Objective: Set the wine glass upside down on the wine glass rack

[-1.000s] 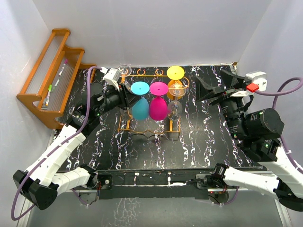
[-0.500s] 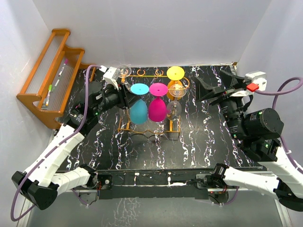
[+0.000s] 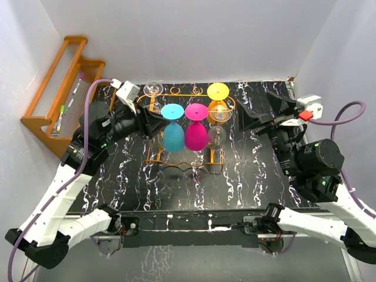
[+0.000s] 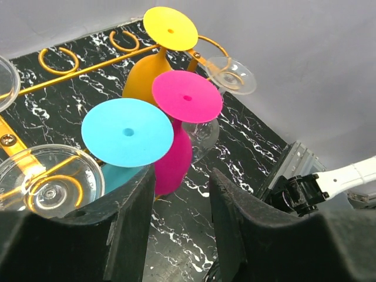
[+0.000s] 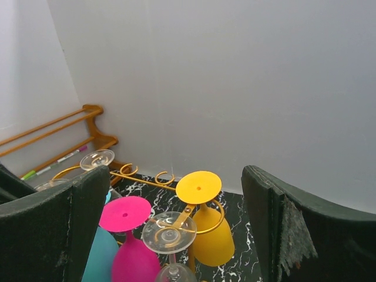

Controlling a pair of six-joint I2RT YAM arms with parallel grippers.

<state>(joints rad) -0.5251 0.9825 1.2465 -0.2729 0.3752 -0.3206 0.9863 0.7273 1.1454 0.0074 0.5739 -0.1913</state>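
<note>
The orange-gold wire wine glass rack [image 3: 189,94] stands at the middle back of the table. Several glasses hang upside down on it: a cyan one [image 3: 174,110], a magenta one [image 3: 197,110], a yellow one [image 3: 218,90] and clear ones [image 3: 154,88]. My left gripper [image 3: 156,121] is open and empty, just left of the cyan glass. In the left wrist view the left gripper [image 4: 182,223] looks past the cyan foot [image 4: 127,132] and the magenta foot [image 4: 187,97]. My right gripper [image 3: 256,116] is open and empty, right of the rack. It also shows in the right wrist view [image 5: 176,235].
A brown wooden stepped rack [image 3: 64,94] with pens leans against the left wall. The white walls close in at the back and both sides. A rack ring slot [image 4: 59,59] at the back row holds nothing. The right arm's body [image 4: 299,191] shows across the marble table.
My left gripper has risen a little, still beside the hanging cyan glass. My right gripper has shifted slightly left and turned. The glasses stay on the rack.
</note>
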